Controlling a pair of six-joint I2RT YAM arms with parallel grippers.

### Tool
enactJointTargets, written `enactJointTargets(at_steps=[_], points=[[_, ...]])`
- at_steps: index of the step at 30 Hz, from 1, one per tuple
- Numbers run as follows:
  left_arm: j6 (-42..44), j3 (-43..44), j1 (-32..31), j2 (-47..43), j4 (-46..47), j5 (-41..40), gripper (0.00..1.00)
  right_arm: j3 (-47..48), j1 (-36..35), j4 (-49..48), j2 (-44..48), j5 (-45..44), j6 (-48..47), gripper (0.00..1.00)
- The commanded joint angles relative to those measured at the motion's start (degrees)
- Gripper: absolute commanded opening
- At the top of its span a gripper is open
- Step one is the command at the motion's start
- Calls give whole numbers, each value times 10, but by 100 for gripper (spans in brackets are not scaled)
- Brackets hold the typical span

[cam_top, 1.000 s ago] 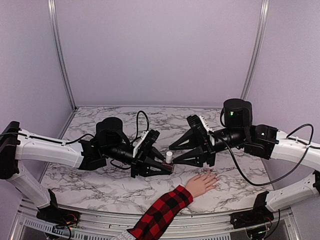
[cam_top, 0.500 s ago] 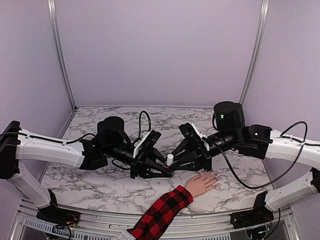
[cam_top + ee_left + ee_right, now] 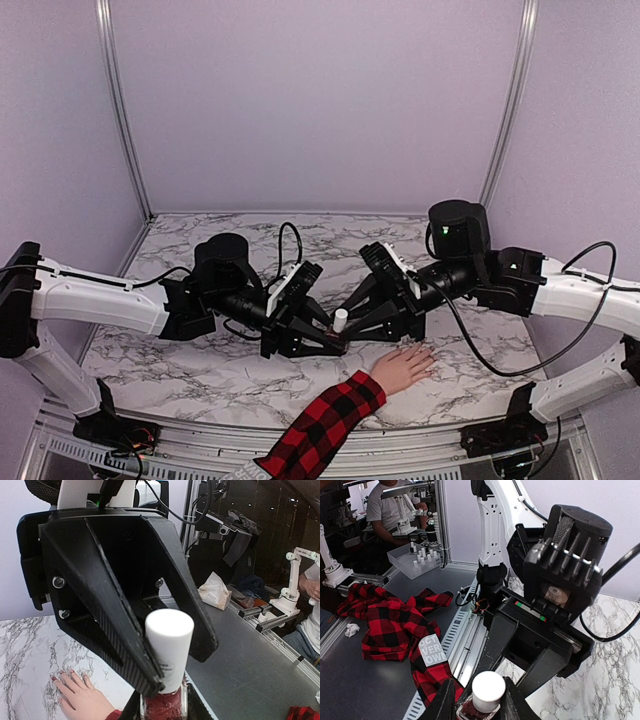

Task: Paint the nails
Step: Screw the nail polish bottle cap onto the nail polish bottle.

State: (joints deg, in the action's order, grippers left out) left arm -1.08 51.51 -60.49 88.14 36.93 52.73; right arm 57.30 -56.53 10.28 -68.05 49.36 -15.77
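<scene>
Your left gripper (image 3: 335, 342) has its jaws clamped on the body of the polish bottle (image 3: 162, 706), holding it upright above the tabletop (image 3: 200, 360). Your right gripper (image 3: 479, 702) has its jaws narrow and set either side of the white cap (image 3: 169, 645). You cannot tell from these views whether they actually pinch it.

The nails (image 3: 54, 678) are on the pale hand (image 3: 403, 367) in the plaid sleeve (image 3: 325, 420). It lies palm down on the tabletop, near the bottle on the side of the arm bases and apart from both grippers.

Watch these risks:

- **Slipping cap:** If the right jaws sit loose or off-centre on the smooth, round cap, a twist will likely spin them around it without unscrewing anything.
- **Turning bottle:** The left jaws hold only the small glass body. Torque on the cap could rotate or tilt the bottle in that grip.
- **Spill:** A tilted bottle with the cap off could spill polish onto the marble tabletop or the sleeve.
- **Collision:** The two sets of fingers are nearly interlocked. A sideways correction by either arm could knock them together and jar the bottle loose.
- **Crowding the hand:** It lies close beneath the work, so a dropped bottle or a low swing could strike it.
</scene>
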Motion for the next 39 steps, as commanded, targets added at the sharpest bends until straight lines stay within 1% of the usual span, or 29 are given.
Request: enactJointTargets(at_steps=[1, 4, 8, 11, 17, 19, 25, 32, 35, 39], points=[[2, 11, -2, 1, 3, 4, 0, 24, 6, -14, -1, 21, 15, 28], [7, 8, -2, -1, 2, -9, 0, 22, 7, -15, -1, 23, 18, 22], [8, 3, 3, -14, 2, -46, 0, 18, 10, -11, -4, 21, 19, 16], [8, -1, 11, -26, 1, -89, 0, 16, 9, -2, -9, 9, 14, 14], [8, -13, 23, -63, 1, -147, 0, 12, 9, 2, -15, -22, 18, 9], [25, -17, 24, -73, 1, -172, 0, 9, 10, 1, -16, -35, 20, 7], [30, -20, 25, -91, 2, -274, 0, 14, 11, 10, -33, -97, 29, 7], [22, -17, 25, -93, 6, -414, 0, 22, 15, 6, -78, -160, 70, 7], [20, -18, 25, -92, 8, -469, 0, 15, 15, -20, -87, -194, 102, 8], [15, -19, 25, -84, 15, -540, 0, -2, 16, -65, -88, -275, 147, 8]])
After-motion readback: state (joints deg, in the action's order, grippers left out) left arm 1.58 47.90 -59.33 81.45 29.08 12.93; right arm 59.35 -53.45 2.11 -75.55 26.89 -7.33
